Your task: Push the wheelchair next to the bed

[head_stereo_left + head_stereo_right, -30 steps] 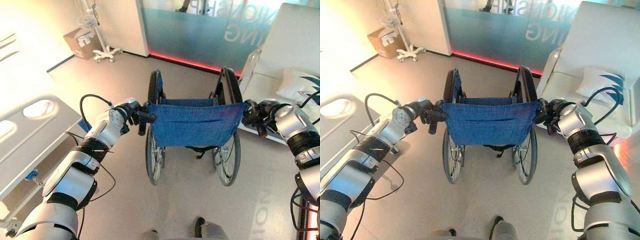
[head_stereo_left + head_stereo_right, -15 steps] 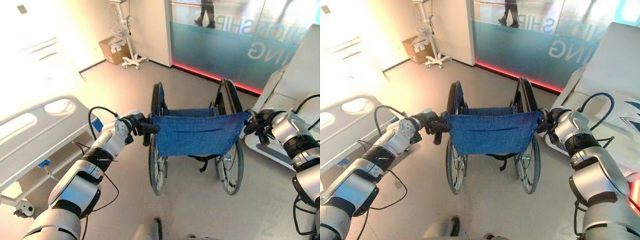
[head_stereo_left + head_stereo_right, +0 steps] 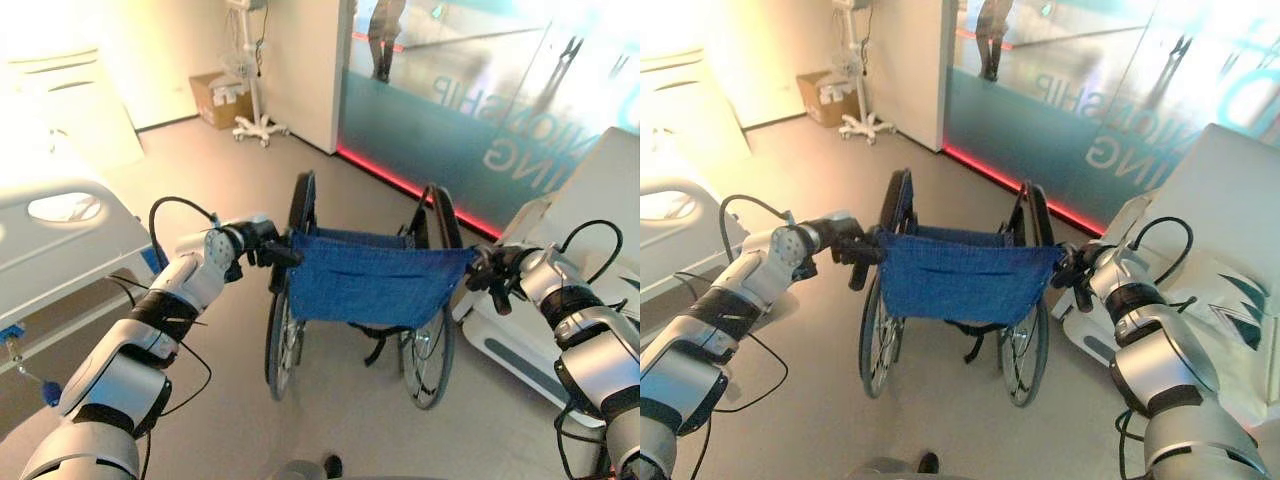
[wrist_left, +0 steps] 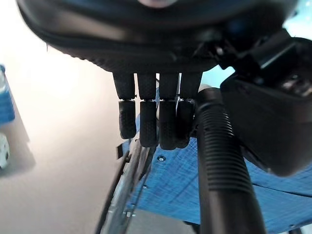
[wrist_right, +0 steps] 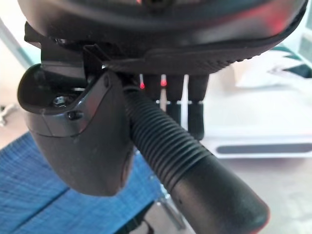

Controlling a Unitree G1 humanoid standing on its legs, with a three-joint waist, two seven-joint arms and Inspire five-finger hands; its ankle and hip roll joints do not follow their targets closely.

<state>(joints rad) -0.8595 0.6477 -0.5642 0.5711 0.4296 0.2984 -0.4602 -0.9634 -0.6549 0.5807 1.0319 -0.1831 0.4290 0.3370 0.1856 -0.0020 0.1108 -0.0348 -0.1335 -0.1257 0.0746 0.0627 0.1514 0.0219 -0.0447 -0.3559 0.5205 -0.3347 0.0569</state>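
The wheelchair (image 3: 365,290) stands directly ahead of the robot, its blue backrest facing it and its long axis pointing away across the floor. The bed (image 3: 60,245) lies off to the robot's left, well apart from the chair, so the left arm is the nearer one and the push will likely need to steer leftward. The left robot hand (image 3: 255,245) has its fingers curled round the left push handle (image 4: 222,165); the right robot hand (image 3: 490,272) likewise wraps the right push handle (image 5: 190,165).
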